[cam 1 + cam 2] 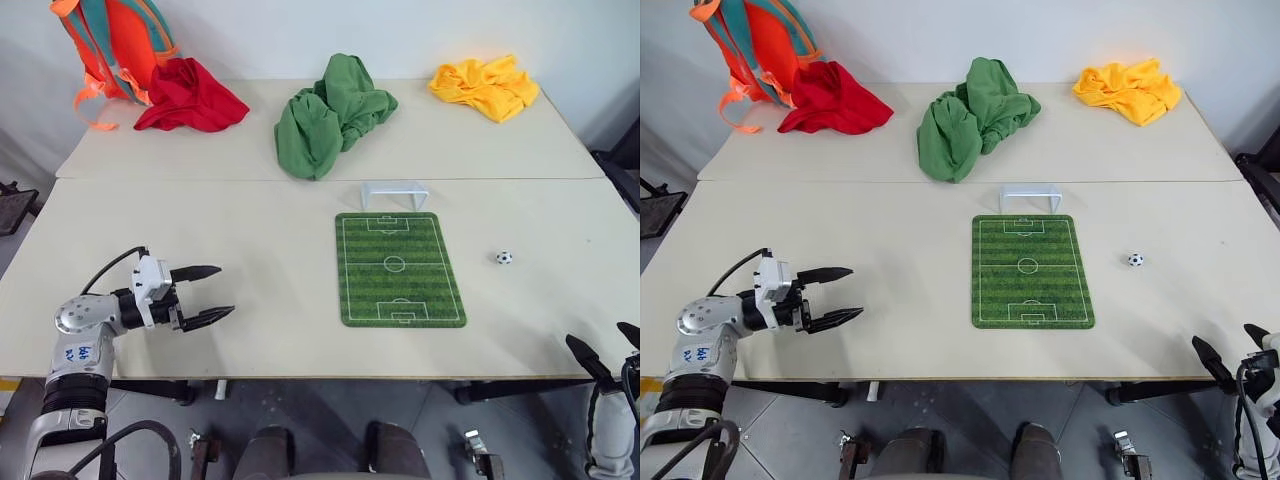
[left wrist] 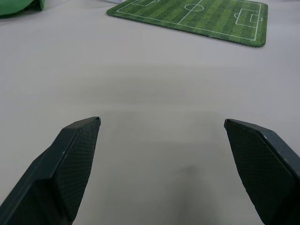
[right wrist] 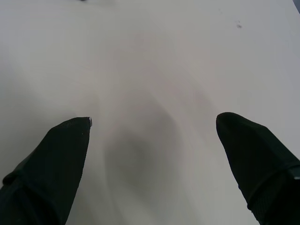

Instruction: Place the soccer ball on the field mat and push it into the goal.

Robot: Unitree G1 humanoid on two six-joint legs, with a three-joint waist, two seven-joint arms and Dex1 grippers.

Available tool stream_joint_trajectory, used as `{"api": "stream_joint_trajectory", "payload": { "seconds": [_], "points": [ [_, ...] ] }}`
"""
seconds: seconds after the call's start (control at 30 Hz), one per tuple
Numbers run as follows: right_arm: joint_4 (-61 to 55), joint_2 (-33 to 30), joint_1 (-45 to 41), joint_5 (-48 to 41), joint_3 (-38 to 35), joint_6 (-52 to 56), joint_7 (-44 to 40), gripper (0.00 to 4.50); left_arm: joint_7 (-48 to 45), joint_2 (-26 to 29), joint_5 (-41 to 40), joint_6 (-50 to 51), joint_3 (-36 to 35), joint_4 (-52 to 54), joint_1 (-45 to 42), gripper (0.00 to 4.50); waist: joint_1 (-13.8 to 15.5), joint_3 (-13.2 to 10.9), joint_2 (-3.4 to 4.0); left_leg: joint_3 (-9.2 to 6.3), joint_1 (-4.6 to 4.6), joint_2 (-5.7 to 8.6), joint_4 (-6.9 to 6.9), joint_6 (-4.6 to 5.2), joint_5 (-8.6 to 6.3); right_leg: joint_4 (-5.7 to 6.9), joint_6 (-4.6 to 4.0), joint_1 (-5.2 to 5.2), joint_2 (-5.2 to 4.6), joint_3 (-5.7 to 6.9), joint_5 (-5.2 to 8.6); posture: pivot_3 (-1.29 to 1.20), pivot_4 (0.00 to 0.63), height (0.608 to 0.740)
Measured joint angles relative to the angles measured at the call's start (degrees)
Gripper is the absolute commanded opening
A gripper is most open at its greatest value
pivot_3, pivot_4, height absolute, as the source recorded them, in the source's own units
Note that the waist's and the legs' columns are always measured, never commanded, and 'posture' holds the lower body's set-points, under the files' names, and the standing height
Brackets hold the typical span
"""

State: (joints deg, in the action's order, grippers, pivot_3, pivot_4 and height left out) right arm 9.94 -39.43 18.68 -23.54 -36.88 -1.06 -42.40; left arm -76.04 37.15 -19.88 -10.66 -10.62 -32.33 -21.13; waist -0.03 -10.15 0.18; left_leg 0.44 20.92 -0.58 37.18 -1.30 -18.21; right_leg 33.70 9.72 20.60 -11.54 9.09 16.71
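Note:
The tiny black-and-white soccer ball (image 1: pixel 504 257) rests on the bare table, a little right of the field mat (image 1: pixel 400 268). That mat is a striped green rectangle with white pitch lines, lying in the table's middle. The white goal (image 1: pixel 394 193) stands just past the mat's far short edge. My left gripper (image 1: pixel 217 292) hovers open over the near left of the table, well left of the mat, with nothing between its fingers. My right gripper (image 1: pixel 600 342) is open at the table's near right corner, short of the ball and empty.
A green cloth heap (image 1: pixel 330 115), a red cloth (image 1: pixel 190 96) and a yellow cloth (image 1: pixel 485 86) lie along the far table. An orange backpack (image 1: pixel 110 45) leans at the far left. A seam runs between the two tables (image 1: pixel 200 179).

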Motion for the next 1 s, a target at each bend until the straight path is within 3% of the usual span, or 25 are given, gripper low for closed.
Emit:
{"api": "stream_joint_trajectory", "payload": {
  "seconds": [0.37, 0.6, 0.73, 0.87, 1.0],
  "points": [
    [-13.56, 0.29, 1.41, -2.38, -1.6, 9.26, 4.38, 4.48, 2.3, -0.37, -0.75, 4.29, 0.33, 1.94, -0.79, 4.5, 0.03, 0.0, 0.0, 0.0, 0.0, -0.02, 0.04, 0.0, 0.0, 0.07, -0.01, 0.01, 0.0, -0.03, 0.0, 0.0, 0.15, 0.74],
    [-18.75, -7.6, -12.2, -5.98, 1.52, 24.6, 6.24, 4.48, 4.14, -2.2, -4.89, 14.68, 1.22, 13.27, -1.79, 4.5, -0.06, 0.0, -0.01, 0.07, 0.01, -0.14, 0.28, 0.0, 0.0, 0.14, -0.14, 0.02, 0.12, -0.12, -0.1, 0.0, 0.15, 0.74],
    [-14.33, -9.58, -20.59, -5.14, 8.62, 26.9, 3.68, 4.48, 2.43, -2.69, -7.04, 18.78, 2.8, 16.37, -1.94, 4.5, 0.14, 0.0, -0.01, 0.06, 0.08, -0.15, 0.33, 0.0, 0.0, 0.15, -0.15, 0.06, 0.16, -0.1, -0.11, 0.0, 0.15, 0.74],
    [-2.11, -9.46, -31.06, -0.85, 17.15, 25.68, 0.66, 4.48, 2.38, -3.6, -6.93, 19.29, 4.44, 18.1, -1.68, 4.5, -0.09, -0.03, -0.05, 0.08, 0.25, -0.13, 0.42, 0.01, -0.01, 0.09, -0.13, 0.13, 0.15, -0.1, -0.13, 0.0, 0.15, 0.74],
    [6.3, -7.92, -38.08, 1.76, 21.25, 23.27, -1.34, 4.48, 2.87, -3.61, -7.13, 20.13, 4.75, 21.58, -0.05, 4.5, -0.1, -0.03, -0.04, 0.07, 0.23, -0.16, 0.39, 0.0, -0.01, 0.13, -0.13, 0.16, 0.17, -0.09, -0.12, 0.0, 0.15, 0.74]
  ]
}}
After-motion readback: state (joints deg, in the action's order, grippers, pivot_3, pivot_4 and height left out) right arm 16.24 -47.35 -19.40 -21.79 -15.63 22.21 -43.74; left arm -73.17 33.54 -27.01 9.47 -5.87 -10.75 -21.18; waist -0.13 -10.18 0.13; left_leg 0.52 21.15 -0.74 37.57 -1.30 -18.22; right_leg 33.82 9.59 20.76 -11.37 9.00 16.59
